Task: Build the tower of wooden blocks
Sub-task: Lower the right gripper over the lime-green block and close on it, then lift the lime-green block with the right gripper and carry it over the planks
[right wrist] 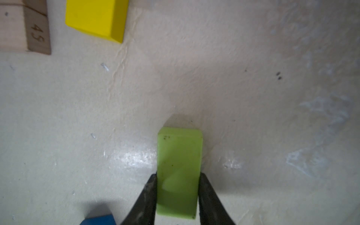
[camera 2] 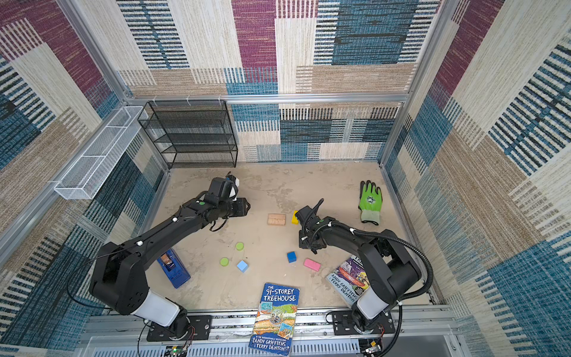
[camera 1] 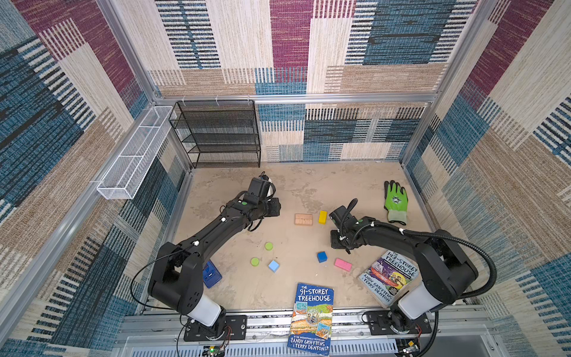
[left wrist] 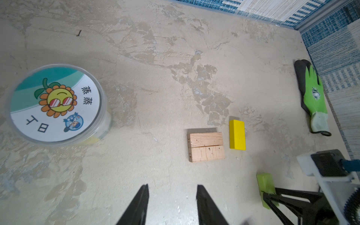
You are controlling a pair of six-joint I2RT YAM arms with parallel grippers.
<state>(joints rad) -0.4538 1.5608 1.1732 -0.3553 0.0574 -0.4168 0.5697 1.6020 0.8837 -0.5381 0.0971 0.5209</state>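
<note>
In the right wrist view my right gripper (right wrist: 178, 175) is shut on a lime oblong (right wrist: 179, 155), close to the tabletop; the left wrist view shows this oblong (left wrist: 265, 184) too. Two tan bars (camera 1: 303, 219) lie side by side mid-table, with a yellow oblong (camera 1: 322, 217) just right of them. Nearer the front lie two lime round pieces (camera 1: 268, 246) (camera 1: 255, 261), a light-blue cube (camera 1: 273, 265), a dark-blue cube (camera 1: 322, 257) and a pink oblong (camera 1: 343, 264). My left gripper (left wrist: 173, 188) is open and empty, left of the bars. No tower is in view.
A round tin (left wrist: 56, 104) stands near the left gripper. A dark-blue case (camera 1: 211, 273) lies by the left arm. Two books (camera 1: 312, 318) (camera 1: 389, 278) lie at the front and a green glove (camera 1: 395, 201) at the right. A black mesh shelf (camera 1: 219, 133) stands at the back left.
</note>
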